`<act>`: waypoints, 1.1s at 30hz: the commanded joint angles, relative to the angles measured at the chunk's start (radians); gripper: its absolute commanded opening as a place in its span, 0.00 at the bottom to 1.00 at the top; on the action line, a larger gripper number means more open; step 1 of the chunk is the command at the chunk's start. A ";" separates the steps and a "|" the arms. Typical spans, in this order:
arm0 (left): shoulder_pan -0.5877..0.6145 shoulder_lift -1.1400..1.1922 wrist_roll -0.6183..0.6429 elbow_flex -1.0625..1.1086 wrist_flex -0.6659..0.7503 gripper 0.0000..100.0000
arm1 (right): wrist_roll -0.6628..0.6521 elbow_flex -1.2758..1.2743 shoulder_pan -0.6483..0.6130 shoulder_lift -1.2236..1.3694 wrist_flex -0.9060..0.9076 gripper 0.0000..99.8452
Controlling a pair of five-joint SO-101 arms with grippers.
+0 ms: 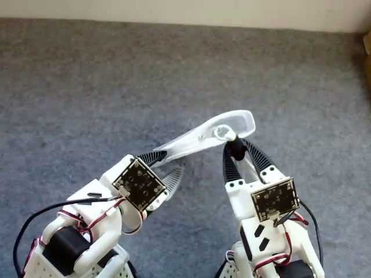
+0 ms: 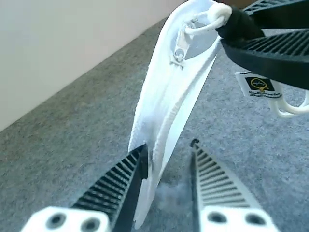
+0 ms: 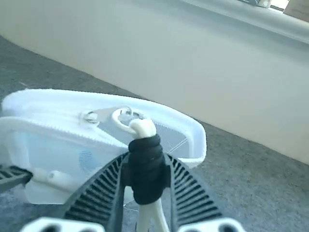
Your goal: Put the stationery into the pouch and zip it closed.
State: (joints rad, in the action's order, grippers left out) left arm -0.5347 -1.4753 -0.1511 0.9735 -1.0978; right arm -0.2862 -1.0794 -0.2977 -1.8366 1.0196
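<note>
1. One pouch (image 1: 197, 139), white and translucent, is held up off the table (image 1: 87, 87) between the two arms. Its long edge with the zip faces up.
2. One zip runs along that edge, with one metal slider (image 2: 181, 48) near the middle of the pouch's length.
3. One white cord (image 3: 142, 128) is tied to the slider. One black wrap (image 3: 145, 164) sits around the cord just below its knot.
4. The right gripper (image 3: 146, 159) is clamped on the cord at the black wrap, both fingers pressed against it. In the high view it sits just beside the pouch's rounded end.
5. The left gripper (image 2: 169, 145) has its jaws well apart. The pouch's other end lies against the inner face of one finger, and the second finger stands clear of it.
6. One small white tag (image 2: 258, 86) hangs near the right gripper's fingers. It bears a yellow-and-black mark and lines of print too small to read.
7. One white loop (image 2: 289, 106) hangs just beside the tag.
8. Faint pale shapes show through the pouch wall in the right wrist view. I cannot tell what they are or how many.
9. The table has one grey, carpet-like cover, and a pale wall (image 3: 217, 63) stands behind it.
</note>
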 commanded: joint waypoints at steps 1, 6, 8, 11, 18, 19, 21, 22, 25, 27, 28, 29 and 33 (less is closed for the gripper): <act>-0.021 -0.010 -0.012 -0.030 -0.009 0.18 | -0.012 0.001 -0.022 0.005 -0.027 0.00; -0.025 -0.010 -0.015 -0.108 -0.071 0.19 | -0.012 -0.001 -0.022 0.004 -0.027 0.00; -0.025 -0.010 -0.017 -0.145 -0.094 0.19 | -0.012 -0.001 -0.024 0.004 -0.027 0.00; -0.016 -0.010 -0.018 -0.185 -0.112 0.19 | -0.012 -0.001 -0.024 0.004 -0.025 0.00; -0.016 -0.010 -0.038 -0.274 -0.152 0.19 | -0.011 -0.002 -0.024 0.002 -0.004 0.00; -0.016 -0.010 -0.066 -0.277 -0.152 0.19 | -0.011 -0.002 -0.024 0.002 -0.004 0.00; -0.016 -0.010 -0.112 -0.275 -0.150 0.19 | -0.011 -0.002 -0.024 0.001 -0.004 0.00; -0.016 -0.010 -0.129 -0.274 -0.150 0.19 | -0.011 -0.002 -0.024 0.001 -0.004 0.00; -0.015 -0.010 -0.180 -0.274 -0.181 0.19 | -0.011 -0.004 -0.024 0.001 -0.002 0.00; -0.019 -0.005 -0.198 -0.272 -0.199 0.19 | -0.011 -0.008 -0.024 0.001 -0.002 0.00; -0.018 -0.004 -0.207 -0.271 -0.204 0.19 | -0.011 -0.015 -0.024 0.001 -0.002 0.00; -0.016 -0.002 -0.218 -0.271 -0.207 0.19 | -0.011 -0.024 -0.024 0.001 -0.002 0.00; -0.016 -0.008 -0.267 -0.232 -0.201 0.18 | -0.011 -0.039 -0.024 0.001 -0.002 0.00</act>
State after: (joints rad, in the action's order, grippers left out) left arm -0.5393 -1.4784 -0.3721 0.7449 -1.3034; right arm -0.2846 -1.1132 -0.3176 -1.8382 1.0150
